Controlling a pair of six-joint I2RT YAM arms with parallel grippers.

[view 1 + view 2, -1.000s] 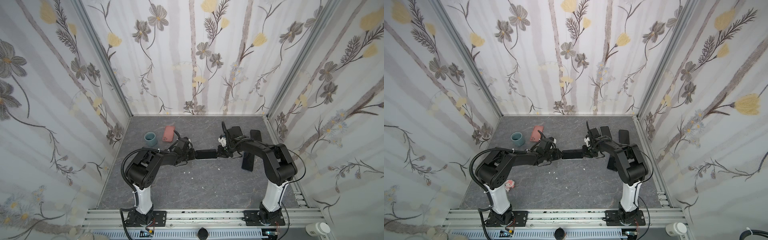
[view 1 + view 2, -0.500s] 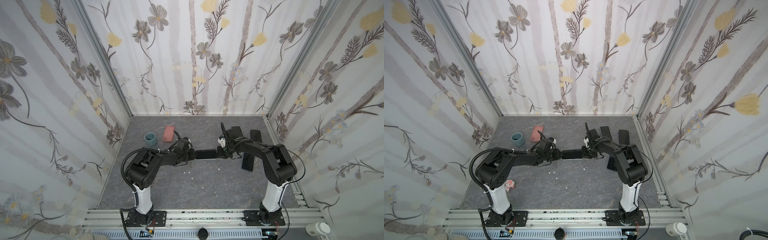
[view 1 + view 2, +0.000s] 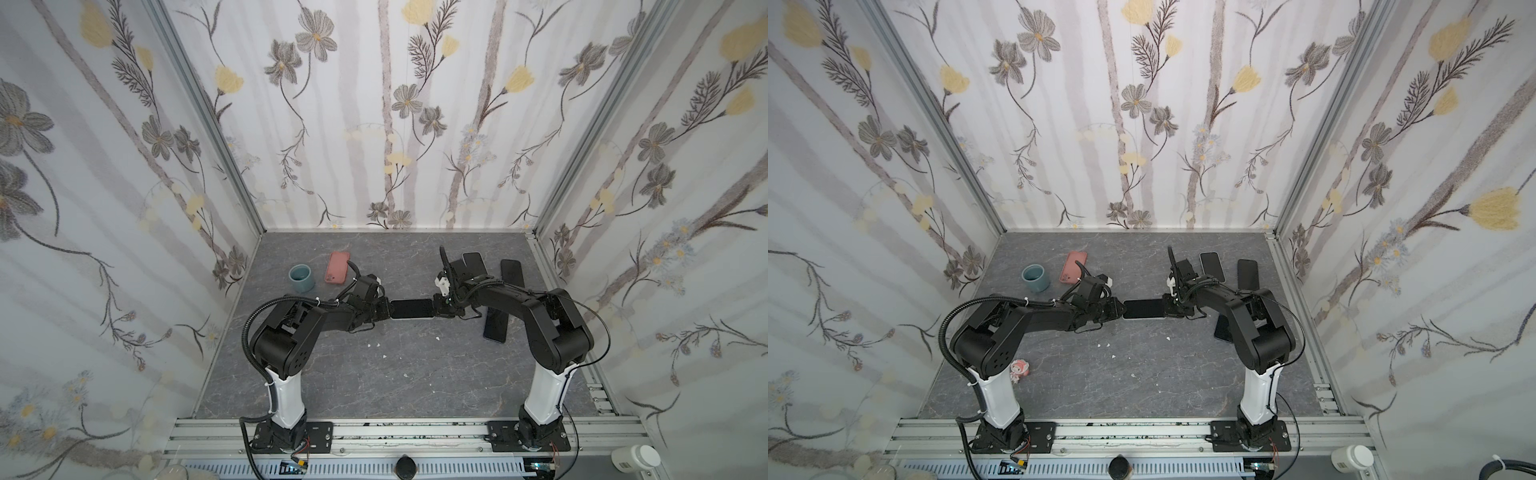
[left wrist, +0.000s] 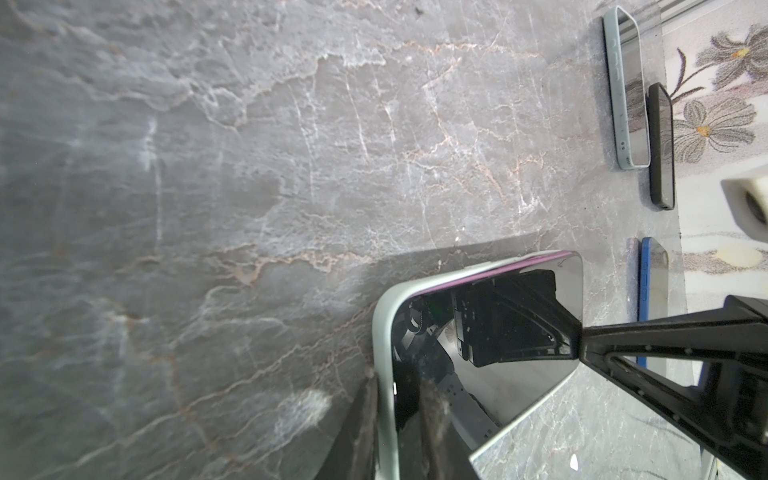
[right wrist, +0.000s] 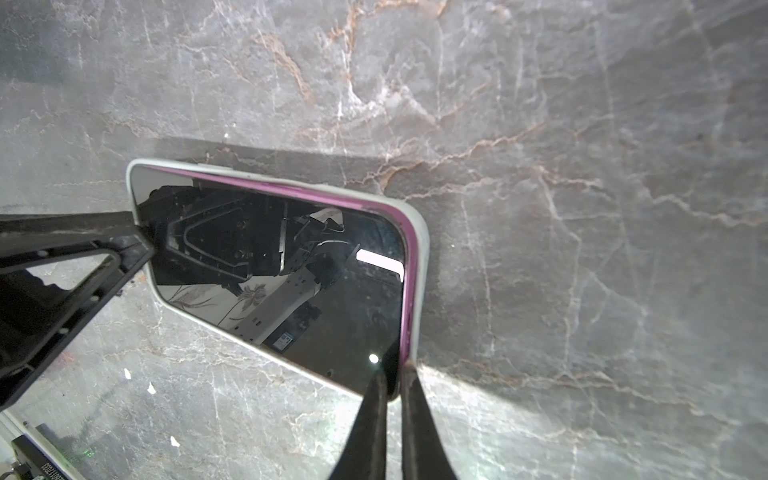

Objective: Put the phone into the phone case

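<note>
Seating phone (image 3: 411, 308) into phone case (image 4: 380, 332), pinching its ends with left claw (image 3: 388, 311) and right claw (image 3: 435, 306). Next, likely: press raised side flush.

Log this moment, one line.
left gripper: part open on pale green phone case | right gripper: shut on opposite end | purple-edged black phone: inside case, above grey table

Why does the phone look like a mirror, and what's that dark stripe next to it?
Right wrist view: the phone's glossy black screen mirrors robot parts above it, with one white glare dot; the dark band on the table along its edge is its shadow. Left wrist view: the screen mirrors robot parts too. Both top views: the phone is too small to show reflections.
</note>
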